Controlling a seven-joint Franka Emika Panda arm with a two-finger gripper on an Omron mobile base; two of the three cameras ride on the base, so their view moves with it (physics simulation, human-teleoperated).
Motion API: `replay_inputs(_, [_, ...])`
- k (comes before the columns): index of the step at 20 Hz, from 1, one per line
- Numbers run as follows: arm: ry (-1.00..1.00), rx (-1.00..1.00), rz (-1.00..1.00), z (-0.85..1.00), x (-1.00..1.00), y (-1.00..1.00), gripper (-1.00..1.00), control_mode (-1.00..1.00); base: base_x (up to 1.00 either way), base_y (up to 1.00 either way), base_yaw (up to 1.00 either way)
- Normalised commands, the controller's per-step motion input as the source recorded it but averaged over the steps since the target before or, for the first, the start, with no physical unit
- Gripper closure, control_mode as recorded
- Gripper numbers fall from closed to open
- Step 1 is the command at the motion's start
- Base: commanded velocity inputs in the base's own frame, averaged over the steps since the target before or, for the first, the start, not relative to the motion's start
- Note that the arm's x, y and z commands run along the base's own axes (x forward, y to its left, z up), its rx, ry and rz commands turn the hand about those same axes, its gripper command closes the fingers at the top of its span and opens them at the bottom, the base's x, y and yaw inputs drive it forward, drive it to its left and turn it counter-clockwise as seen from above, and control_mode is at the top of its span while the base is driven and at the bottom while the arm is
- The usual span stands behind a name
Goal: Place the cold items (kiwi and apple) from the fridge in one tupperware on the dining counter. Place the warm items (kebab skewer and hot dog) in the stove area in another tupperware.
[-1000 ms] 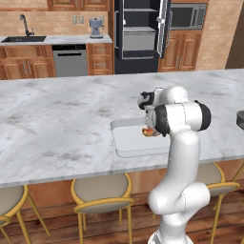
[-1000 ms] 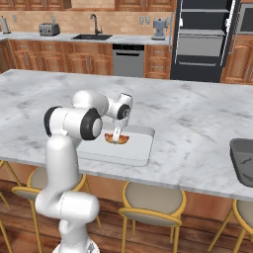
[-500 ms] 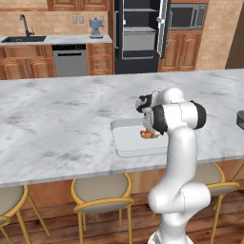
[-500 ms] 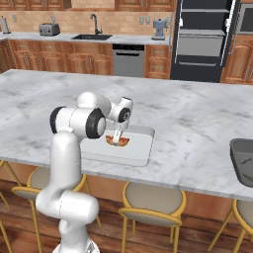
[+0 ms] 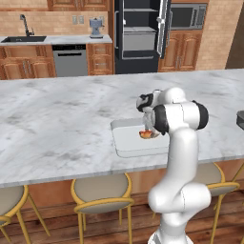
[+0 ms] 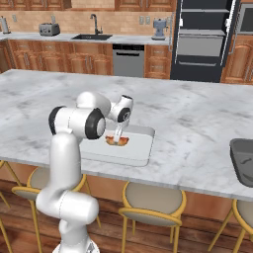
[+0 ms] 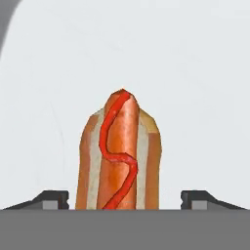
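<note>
A hot dog [image 7: 119, 156] with a red ketchup squiggle lies on the white floor of a shallow tupperware [image 5: 125, 140] on the dining counter. In the hand view my gripper [image 7: 124, 200] looks straight down on it. The two fingertips [image 7: 53, 199] stand wide apart on either side of the bun, without touching it. From the base views the gripper [image 5: 148, 127] [image 6: 119, 132] hangs just above the hot dog [image 5: 147, 135] [image 6: 117, 141], near the right half of the tupperware [image 6: 141, 148]. The kiwi, apple and kebab skewer are out of view.
A dark container [image 6: 243, 160] sits at the counter's right end. Yellow-framed stools [image 5: 97, 193] line the near side of the counter. Beyond it, the fridge [image 5: 138, 33] stands with its door open, with a sink and dishwasher to its left.
The jaws have opened from around the hot dog, which now lies free in the tupperware. The arm has hardly moved.
</note>
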Motion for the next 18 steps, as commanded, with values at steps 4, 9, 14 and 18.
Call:
replay_inputs(4, [-0.52, 0.01, 0.04, 0.37, -0.39, 0.00, -1.00, -1.00, 0.00, 0.00, 0.00])
replay_inputs(9, [-0.28, 0.09, 0.00, 0.64, -0.35, -0.01, -1.00, -1.00, 0.00, 0.00, 0.00])
replay_inputs(14, [0.08, 0.27, 0.02, 0.77, -0.29, 0.00, -1.00, -1.00, 0.00, 0.00, 0.00])
replay_inputs(18, [0.37, 0.22, 0.00, 0.97, -0.18, 0.00, -1.00, -1.00, 0.00, 0.00, 0.00])
